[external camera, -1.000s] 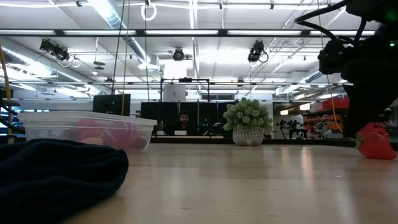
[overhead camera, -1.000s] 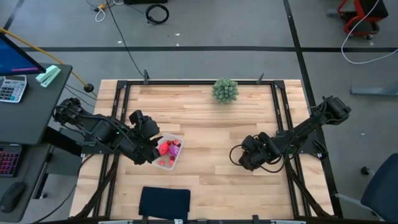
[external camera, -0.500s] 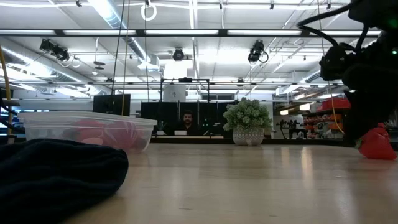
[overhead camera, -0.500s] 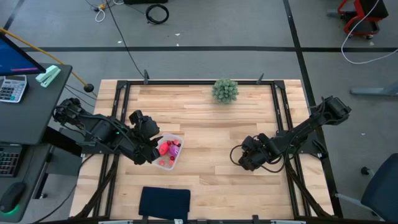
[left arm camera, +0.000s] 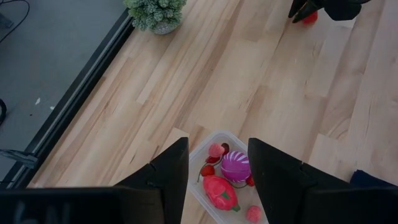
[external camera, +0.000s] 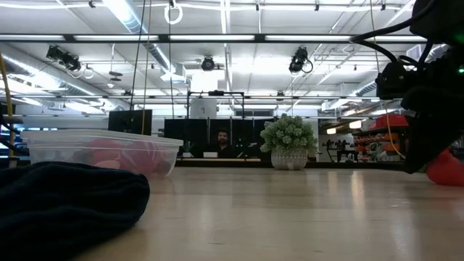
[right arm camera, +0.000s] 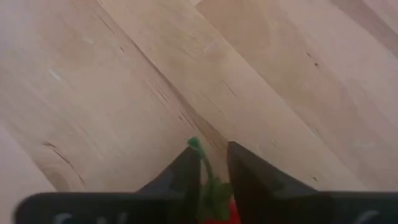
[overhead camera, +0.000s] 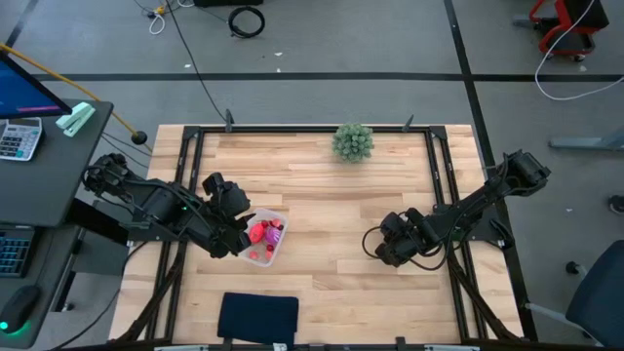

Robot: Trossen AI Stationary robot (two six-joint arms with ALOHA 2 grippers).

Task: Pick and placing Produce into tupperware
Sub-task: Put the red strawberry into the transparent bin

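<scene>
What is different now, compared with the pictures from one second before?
The right claw has closed around a red produce piece with a green stalk, low over the table's right part. In the low view this piece is now more hidden behind the claw. Unchanged: the left claw open over the tupperware with its produce, the green plant, the dark pad.

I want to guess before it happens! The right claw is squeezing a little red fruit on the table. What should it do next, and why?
Probably lift it straight up. The right gripper has its fingers on both sides of the red piece, down at the wooden table. The tupperware sits far across by the left gripper, so the fruit likely must clear the table first.
</scene>
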